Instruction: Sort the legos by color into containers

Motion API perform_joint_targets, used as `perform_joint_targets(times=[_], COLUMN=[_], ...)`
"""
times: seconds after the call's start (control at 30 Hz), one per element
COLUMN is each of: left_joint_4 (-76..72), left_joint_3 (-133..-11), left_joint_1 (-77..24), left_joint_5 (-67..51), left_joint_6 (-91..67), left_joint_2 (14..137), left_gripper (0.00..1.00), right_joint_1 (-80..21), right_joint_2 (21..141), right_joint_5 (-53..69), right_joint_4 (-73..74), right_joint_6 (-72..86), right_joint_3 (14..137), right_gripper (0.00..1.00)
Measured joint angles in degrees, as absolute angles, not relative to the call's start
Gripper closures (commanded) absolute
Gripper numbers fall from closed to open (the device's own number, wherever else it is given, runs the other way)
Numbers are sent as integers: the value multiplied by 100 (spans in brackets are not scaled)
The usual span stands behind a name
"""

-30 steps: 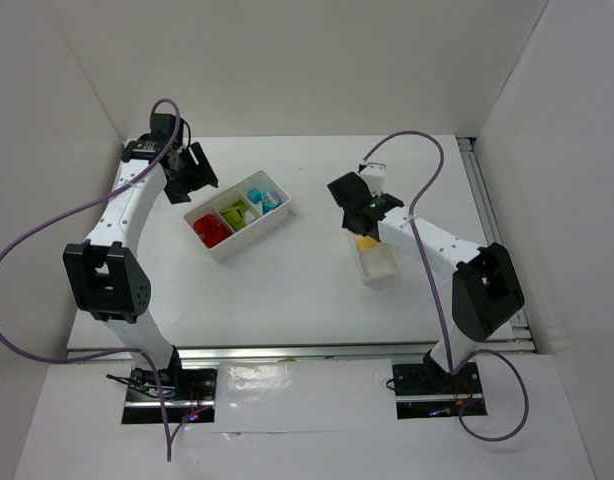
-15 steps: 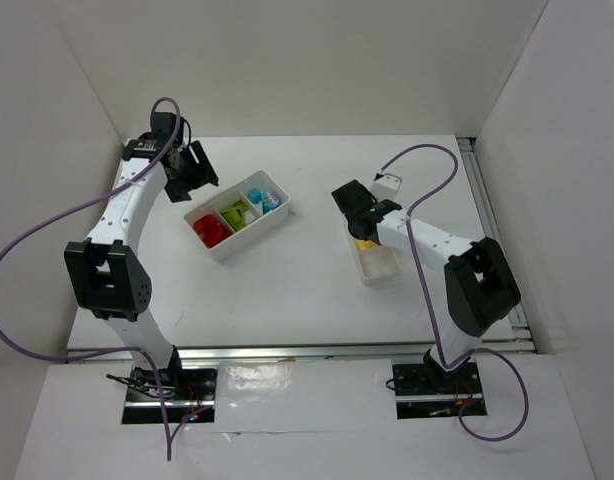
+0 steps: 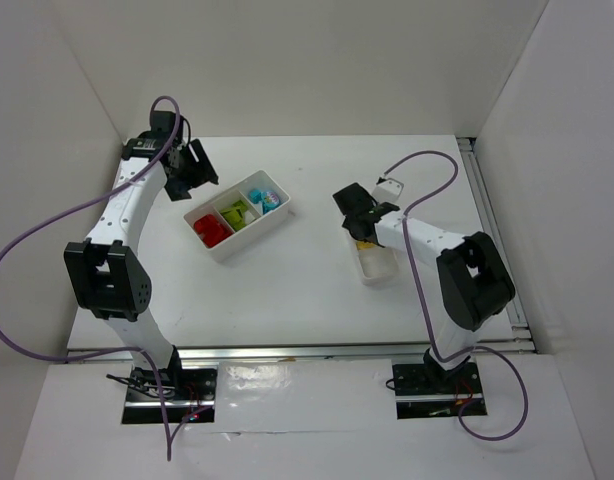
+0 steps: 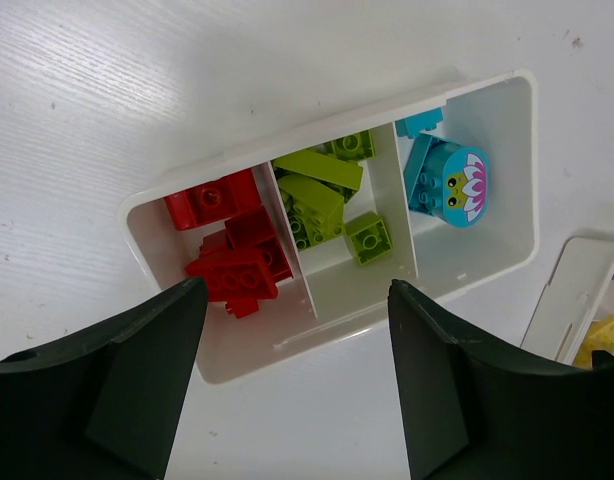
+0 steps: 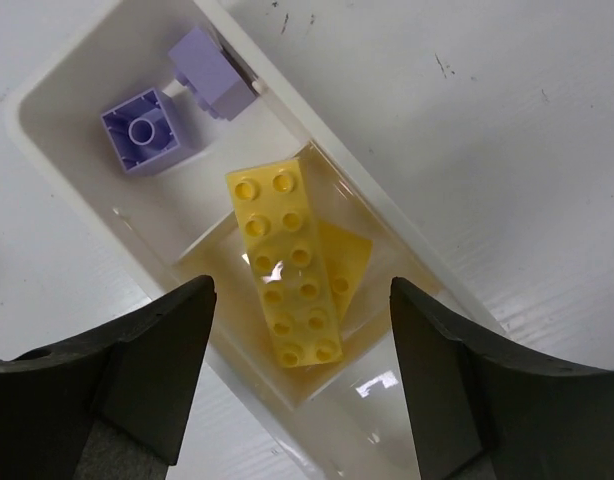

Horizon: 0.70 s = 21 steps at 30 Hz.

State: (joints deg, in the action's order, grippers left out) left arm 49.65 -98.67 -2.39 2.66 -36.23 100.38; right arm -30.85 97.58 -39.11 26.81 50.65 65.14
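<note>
The wider container (image 3: pixel 272 222) holds red legos (image 4: pixel 232 250), lime green legos (image 4: pixel 322 195) and teal legos (image 4: pixel 442 180), one colour to each compartment. My left gripper (image 4: pixel 295 300) hangs open above its back-left side, holding nothing. The narrower container (image 3: pixel 379 270) lies under my right gripper (image 3: pixel 355 215). In the right wrist view a long yellow lego (image 5: pixel 287 265) rests on a flat yellow piece in the middle compartment. Two lilac legos (image 5: pixel 142 130) sit in the compartment beyond. My right gripper (image 5: pixel 302 300) is open above the yellow lego, not touching it.
White walls close in the table (image 3: pixel 287 290) at the back and on both sides. A metal rail (image 3: pixel 492 210) runs along the right edge. Purple cables loop off both arms. An end of the narrower container (image 4: pixel 577 300) shows at the left wrist view's right edge.
The right arm has folded down lower over the narrower container and its jaws have opened. The left arm has not moved.
</note>
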Motion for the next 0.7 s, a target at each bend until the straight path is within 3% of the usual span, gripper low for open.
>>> perform_joint_targets(times=[0.27, 0.43, 0.7], left_joint_4=[4967, 4965, 4956], left_joint_3=[-9889, -9891, -10018], left_joint_1=[-239, -263, -283], left_joint_5=[257, 252, 242], left_joint_6=[-3623, -3623, -3618], left_joint_2=[10038, 10038, 10108], left_gripper=[18, 18, 18], right_joint_1=[-3050, -2648, -1192], right_joint_2=[9297, 8541, 7712], right_joint_5=[-3931, -4045, -4156], right_joint_4=[2670, 2783, 3087], right_joint_6=[4925, 4853, 4626], right_joint_3=[6512, 6512, 6512], right_gripper=[22, 0, 0])
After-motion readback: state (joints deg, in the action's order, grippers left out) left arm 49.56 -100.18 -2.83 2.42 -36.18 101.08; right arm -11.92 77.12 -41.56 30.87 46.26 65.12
